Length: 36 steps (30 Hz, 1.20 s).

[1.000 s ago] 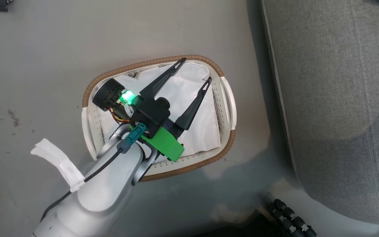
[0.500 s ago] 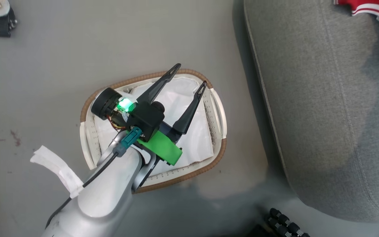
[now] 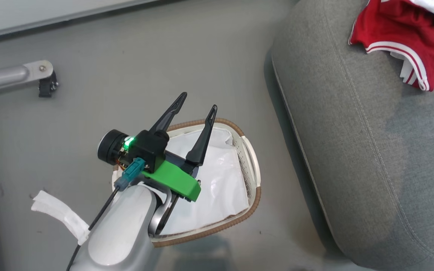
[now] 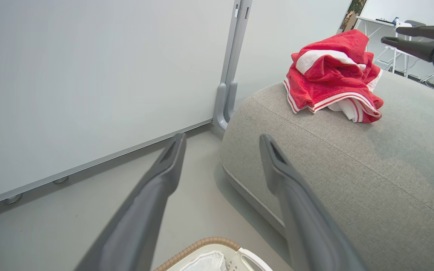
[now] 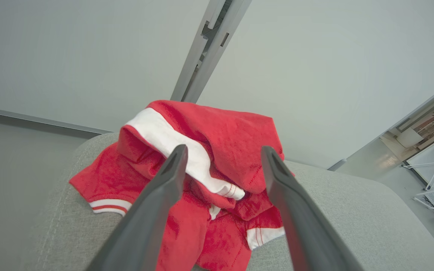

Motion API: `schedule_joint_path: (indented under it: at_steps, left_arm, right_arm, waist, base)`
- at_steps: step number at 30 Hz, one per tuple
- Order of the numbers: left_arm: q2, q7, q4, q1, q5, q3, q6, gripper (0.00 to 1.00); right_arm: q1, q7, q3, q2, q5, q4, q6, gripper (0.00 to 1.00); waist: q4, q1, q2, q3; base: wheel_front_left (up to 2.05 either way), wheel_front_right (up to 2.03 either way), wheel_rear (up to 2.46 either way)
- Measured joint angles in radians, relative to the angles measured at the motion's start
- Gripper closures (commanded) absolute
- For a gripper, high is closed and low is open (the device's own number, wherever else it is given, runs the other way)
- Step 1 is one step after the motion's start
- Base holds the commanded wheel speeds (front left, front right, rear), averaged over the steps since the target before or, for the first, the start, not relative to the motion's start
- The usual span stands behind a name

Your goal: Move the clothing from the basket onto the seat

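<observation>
Head view: one basket (image 3: 254,190) on the floor (image 3: 126,56), holding one white sheet (image 3: 220,180); left pincer (image 3: 199,101) above it, released, empty.
Left wrist view: one heap of red clothing (image 4: 330,75) on the sofa (image 4: 352,169).
Right wrist view: right pincer (image 5: 224,148) released, empty, over the clothing.

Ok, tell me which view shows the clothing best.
Left wrist view: the whole clothing pile lies unobstructed on the seat. Right wrist view is closer, but the right tool crosses it. Head view crops it at the edge.
</observation>
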Motion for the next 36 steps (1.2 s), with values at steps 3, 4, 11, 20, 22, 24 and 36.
schedule_joint_path:
  at_steps: [3,4,11,20,22,24,36]
  left_arm:
    - [-0.013,0.0,-0.003,0.031,-0.002,0.043,0.0,0.0]
    - [-0.019,0.0,-0.004,0.045,-0.003,0.062,0.0,0.0]
    - [-0.038,0.0,-0.018,0.138,0.003,0.202,0.0,0.0]
    - [-0.052,0.0,-0.006,0.272,0.02,0.371,0.0,0.0]
    - [-0.055,0.0,0.0,0.294,0.02,0.399,0.0,0.0]
    - [-0.057,0.0,0.004,0.312,0.02,0.418,0.0,0.0]
    - [-0.063,0.0,0.015,0.42,0.0,0.452,0.007,0.0]
  right_arm:
    - [0.0,0.0,0.016,0.013,0.007,-0.011,0.0,0.0]
    - [0.0,0.0,0.019,0.021,0.012,-0.016,0.0,0.0]
    - [0.048,-0.001,0.033,0.101,0.037,-0.071,0.0,0.0]
    - [0.202,-0.001,-0.015,0.258,0.051,-0.141,0.0,0.0]
    - [0.248,-0.001,-0.027,0.29,0.053,-0.158,0.0,0.0]
    - [0.29,-0.001,-0.046,0.328,0.048,-0.176,0.0,0.0]
    - [0.526,-0.001,-0.041,0.429,0.118,-0.254,0.0,0.0]
  waist:
    - [0.016,0.0,0.0,-0.051]
    - [0.023,0.0,0.0,-0.068]
    - [0.087,0.0,0.0,-0.168]
    - [0.177,0.0,-0.0001,-0.261]
    - [0.196,0.0,0.0,-0.278]
    - [0.21,-0.0001,-0.0001,-0.293]
    - [0.242,0.0,0.0,-0.371]
  base:
    - [0.0,0.0,0.0]
    - [0.0,0.0,0.0]
    - [0.0,0.0,0.0]
    - [0.0,0.0,0.0]
    - [0.0,0.0,0.0]
    - [0.0,0.0,0.0]
    - [0.0,0.0,0.0]
